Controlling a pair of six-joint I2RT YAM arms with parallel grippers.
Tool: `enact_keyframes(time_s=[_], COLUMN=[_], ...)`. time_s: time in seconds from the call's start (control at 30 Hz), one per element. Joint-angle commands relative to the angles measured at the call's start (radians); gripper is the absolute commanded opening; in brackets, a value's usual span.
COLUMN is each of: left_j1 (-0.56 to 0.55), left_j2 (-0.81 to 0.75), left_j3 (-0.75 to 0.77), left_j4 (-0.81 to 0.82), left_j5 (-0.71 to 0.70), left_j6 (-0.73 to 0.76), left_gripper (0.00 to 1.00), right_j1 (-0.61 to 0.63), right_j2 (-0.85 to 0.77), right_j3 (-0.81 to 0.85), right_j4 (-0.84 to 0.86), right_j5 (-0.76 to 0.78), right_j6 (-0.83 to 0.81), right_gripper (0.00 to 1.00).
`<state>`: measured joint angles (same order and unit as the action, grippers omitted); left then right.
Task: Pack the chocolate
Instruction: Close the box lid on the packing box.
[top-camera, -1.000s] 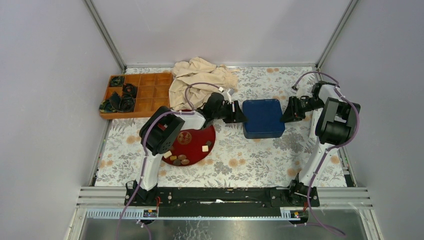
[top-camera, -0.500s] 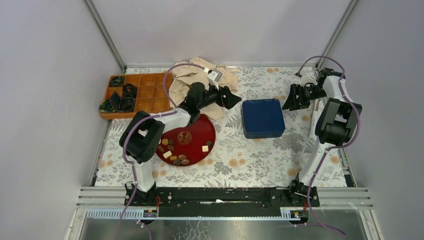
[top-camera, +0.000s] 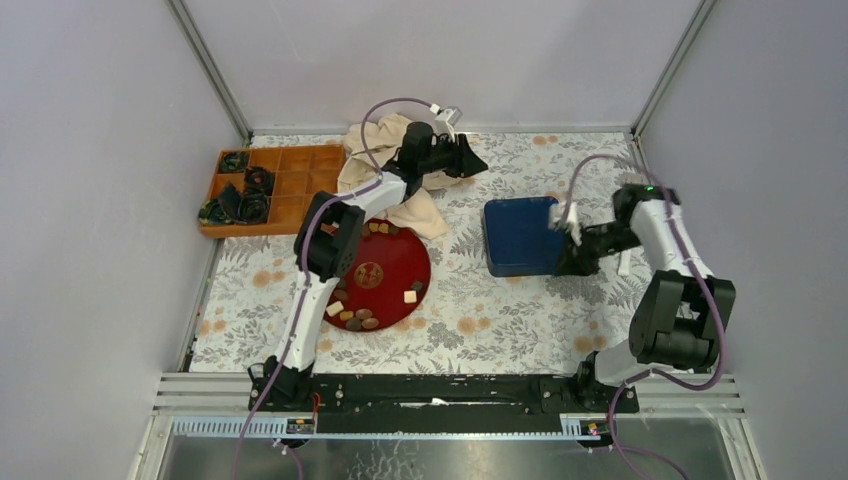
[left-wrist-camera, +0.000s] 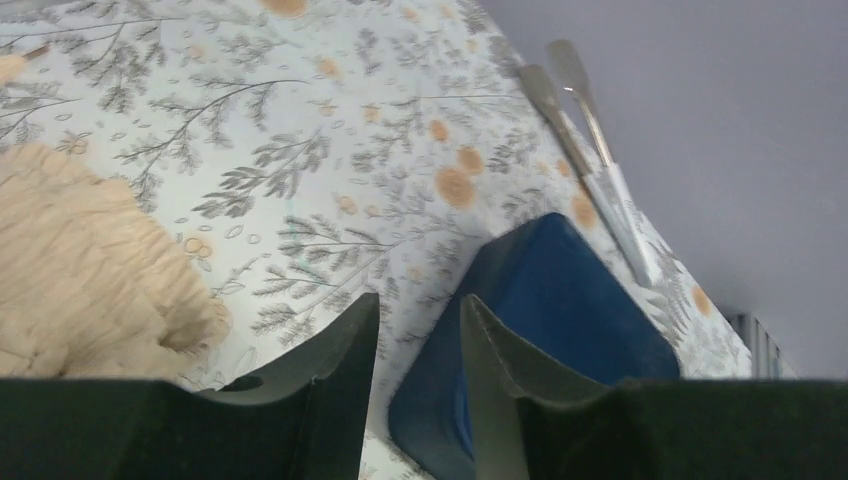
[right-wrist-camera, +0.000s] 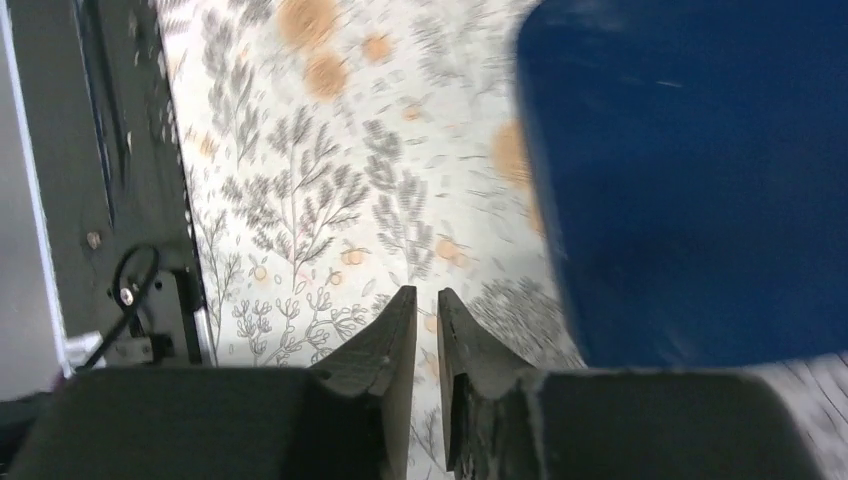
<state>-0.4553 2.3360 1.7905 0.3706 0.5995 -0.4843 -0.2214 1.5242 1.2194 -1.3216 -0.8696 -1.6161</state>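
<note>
Top view: the chocolate (top-camera: 352, 315) is sitting on the red plate (top-camera: 400, 262), left of the blue box (top-camera: 520, 235). The left gripper (top-camera: 478, 163) hangs by the cream cloth (top-camera: 420, 210), the right gripper (top-camera: 568, 262) at the box's right edge

Left wrist: jaws apart, empty, box (left-wrist-camera: 560, 300) ahead

Right wrist: jaws almost together, thin gap, nothing held

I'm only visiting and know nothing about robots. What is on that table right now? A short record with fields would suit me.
Chocolate: small brown and cream pieces on the red plate
Blue box: right of the plate, on the floral tablecloth
Beige cloth: crumpled, behind the plate
Orange tray: back left, dark items in its left compartments
Left end effector: above the beige cloth's right edge, jaws apart, empty
Right end effector: at the blue box's near right corner, jaws a narrow gap apart, empty
</note>
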Motion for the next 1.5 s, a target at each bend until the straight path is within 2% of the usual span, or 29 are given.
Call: enact_keyframes(time_s=[0.0,0.17,0.4,0.47,0.63,0.83,0.97,1.1,1.23,1.37,1.47], left_j1=[-0.004,-0.022,-0.069,-0.072,-0.073,-0.081,-0.114,-0.140,-0.113,-0.069,-0.048], left_j2=[0.130,0.225,0.309,0.290,0.165,0.008,-0.045,-0.082,-0.191,-0.251,-0.194], left_j3=[0.177,0.273,0.357,0.313,0.049,-0.239,-0.341,-0.416,-0.572,-0.610,-0.499], left_j4=[-0.190,-0.261,-0.327,-0.309,-0.194,-0.020,0.059,0.108,0.152,0.175,0.149], left_j5=[-0.016,-0.032,-0.022,-0.010,0.019,0.044,0.056,0.029,-0.116,-0.209,-0.184], left_j6=[-0.092,-0.061,-0.047,-0.049,-0.052,-0.093,-0.118,-0.134,-0.129,-0.113,-0.127], left_gripper=[0.40,0.41,0.43,0.43,0.43,0.43,0.44,0.43,0.40,0.43,0.44], right_j1=[0.144,0.264,0.278,0.278,0.251,0.173,0.107,0.011,-0.092,-0.114,-0.118], right_j2=[-0.062,-0.092,-0.091,-0.101,-0.115,-0.116,-0.107,-0.098,-0.104,-0.084,-0.043], right_j3=[-0.197,-0.366,-0.442,-0.451,-0.456,-0.431,-0.403,-0.352,-0.298,-0.251,-0.203], right_j4=[0.241,0.618,0.858,0.887,0.952,0.969,0.927,0.809,0.610,0.547,0.585], right_j5=[0.147,0.296,0.363,0.388,0.428,0.406,0.361,0.305,0.243,0.214,0.211], right_j6=[-0.117,0.093,0.245,0.270,0.351,0.408,0.396,0.309,0.162,0.320,0.597], right_gripper=[0.18,0.15,0.15,0.16,0.16,0.18,0.20,0.23,0.25,0.26,0.24])
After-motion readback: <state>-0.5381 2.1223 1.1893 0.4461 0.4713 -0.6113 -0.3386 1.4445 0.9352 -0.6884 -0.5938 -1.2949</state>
